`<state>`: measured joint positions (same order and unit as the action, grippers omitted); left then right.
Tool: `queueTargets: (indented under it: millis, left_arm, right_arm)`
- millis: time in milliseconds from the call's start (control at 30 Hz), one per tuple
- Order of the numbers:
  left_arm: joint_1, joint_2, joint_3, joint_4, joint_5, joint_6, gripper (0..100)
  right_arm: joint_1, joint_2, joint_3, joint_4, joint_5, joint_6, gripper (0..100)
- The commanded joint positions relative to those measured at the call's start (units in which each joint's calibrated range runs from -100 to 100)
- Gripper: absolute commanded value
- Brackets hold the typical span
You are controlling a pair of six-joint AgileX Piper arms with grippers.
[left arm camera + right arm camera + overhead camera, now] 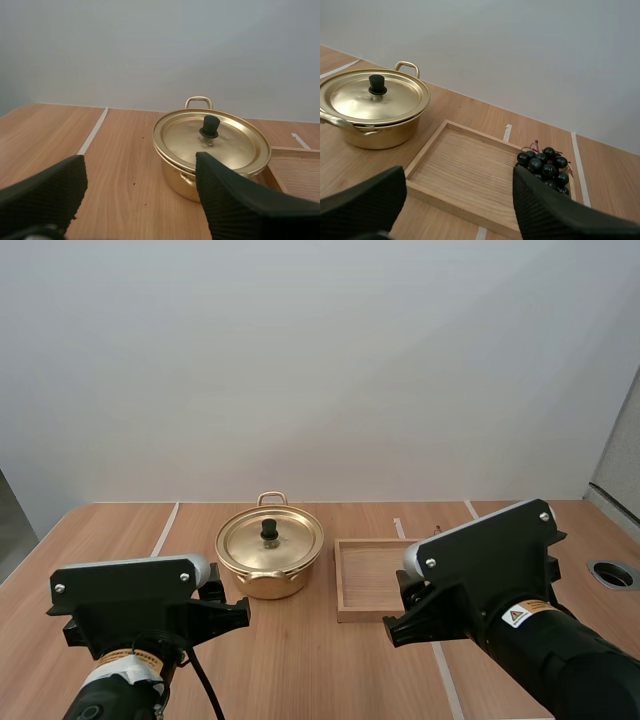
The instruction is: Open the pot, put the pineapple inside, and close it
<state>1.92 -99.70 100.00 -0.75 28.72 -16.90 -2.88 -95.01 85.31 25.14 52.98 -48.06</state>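
While both stand released, left gripper (137,165) faces lidded pot (220,145); right gripper (457,172) overlooks wooden tray (460,206), its finger partly covering grapes (544,165) at one corner.

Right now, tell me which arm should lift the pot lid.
Left. The left claw, open, has the lid knob just ahead; the right claw, also open, points at the wooden tray and grapes.

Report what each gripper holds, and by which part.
Nothing is held. The left gripper is open, short of the pot. The right gripper is open, near the tray with the grapes.
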Motion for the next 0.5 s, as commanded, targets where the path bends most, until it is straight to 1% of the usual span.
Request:
queueTargets:
  millis: [0,133,467]
  left_arm:
    - [0.08,-0.3,0.0,3.2,2.3,-2.4,100]
    - [0.08,-0.3,0.0,3.2,2.4,-3.9,100]
    - [0.08,-0.3,0.0,3.4,2.2,-3.0,100]
  right_arm:
    - [0.0,-0.3,0.0,-0.4,1.2,1.3,100]
    - [-0.8,-0.3,0.0,-0.6,1.3,2.7,100]
    - [-0.8,-0.3,0.0,-3.0,0.0,6.1,100]
